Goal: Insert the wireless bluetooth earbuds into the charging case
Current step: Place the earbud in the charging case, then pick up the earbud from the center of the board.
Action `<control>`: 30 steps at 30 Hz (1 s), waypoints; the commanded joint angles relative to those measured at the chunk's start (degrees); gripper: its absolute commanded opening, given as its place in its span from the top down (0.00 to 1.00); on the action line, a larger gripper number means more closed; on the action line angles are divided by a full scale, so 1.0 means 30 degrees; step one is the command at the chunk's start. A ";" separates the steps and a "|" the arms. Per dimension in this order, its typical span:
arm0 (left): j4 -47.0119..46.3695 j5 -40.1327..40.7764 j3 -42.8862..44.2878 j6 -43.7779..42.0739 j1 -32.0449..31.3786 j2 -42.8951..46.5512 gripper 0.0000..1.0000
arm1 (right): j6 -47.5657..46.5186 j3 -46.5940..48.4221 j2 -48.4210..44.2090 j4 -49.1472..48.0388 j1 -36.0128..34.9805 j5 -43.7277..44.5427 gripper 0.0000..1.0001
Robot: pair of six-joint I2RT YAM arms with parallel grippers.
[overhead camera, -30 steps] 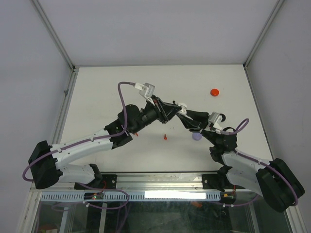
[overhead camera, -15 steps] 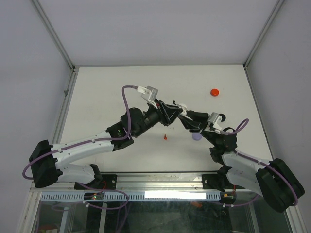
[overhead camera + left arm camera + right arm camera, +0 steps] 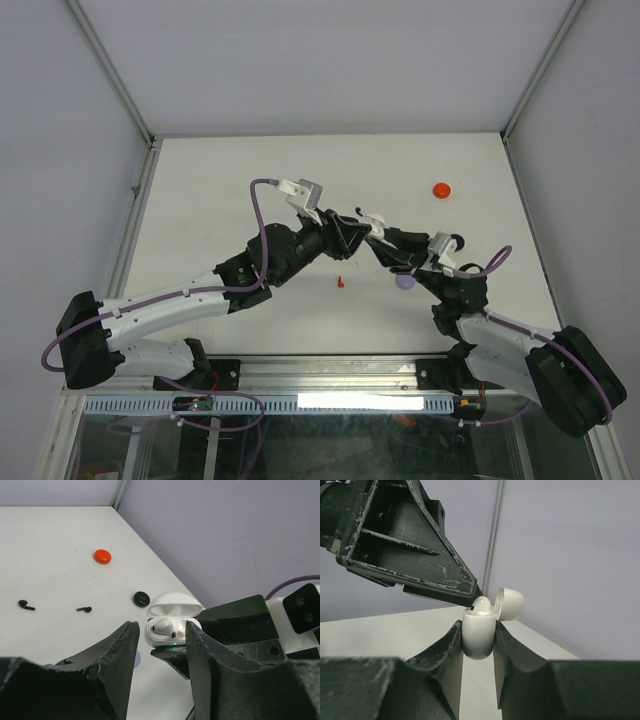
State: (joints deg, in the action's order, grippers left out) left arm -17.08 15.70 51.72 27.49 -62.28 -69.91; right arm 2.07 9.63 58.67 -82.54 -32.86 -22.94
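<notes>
My right gripper [image 3: 479, 641] is shut on an open white charging case [image 3: 479, 632], held upright above the table with its lid [image 3: 510, 603] flipped back. A white earbud [image 3: 481, 603] sits in the case and sticks out of the top; it also shows in the left wrist view [image 3: 162, 626]. My left gripper [image 3: 160, 642] is open and empty, just in front of and above the case [image 3: 172, 622]. In the top view the two grippers meet at the table's middle, left [image 3: 356, 232] and right [image 3: 380, 238]. A red earbud [image 3: 341, 282] lies on the table below them.
A red round case [image 3: 441, 190] lies at the back right and a lilac one [image 3: 405, 281] beside my right arm. The left wrist view shows a black round case [image 3: 141, 598] and two black earbuds [image 3: 26, 604] [image 3: 84, 609] on the table.
My left arm has shifted a little lower. The right arm and the case have stayed in place.
</notes>
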 commanded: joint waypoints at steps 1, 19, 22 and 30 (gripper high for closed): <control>0.0582 0.1000 0.0988 -0.0395 -0.0127 0.0887 0.53 | 0.0103 0.0015 -0.0235 -0.1699 0.0001 0.0318 1.00; 0.7232 0.0297 0.2884 -0.1401 0.3299 0.0204 0.34 | -0.1694 -0.1962 -0.4961 0.3548 0.0044 0.3741 1.00; 0.7396 -0.0839 0.2874 -0.1353 0.4706 -0.0708 0.34 | -0.1952 -0.2236 -0.6324 0.4897 0.0047 0.4211 1.00; 0.7335 -0.2192 0.4299 -0.1640 0.7079 -0.5463 0.36 | -0.2051 -0.2593 -0.8010 0.6781 0.0034 0.4631 1.00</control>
State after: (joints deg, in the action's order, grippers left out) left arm 5.39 12.60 60.05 23.31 -42.85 -80.38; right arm -2.96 2.17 35.57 -64.23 -32.86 -11.14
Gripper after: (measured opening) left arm 0.641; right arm 0.283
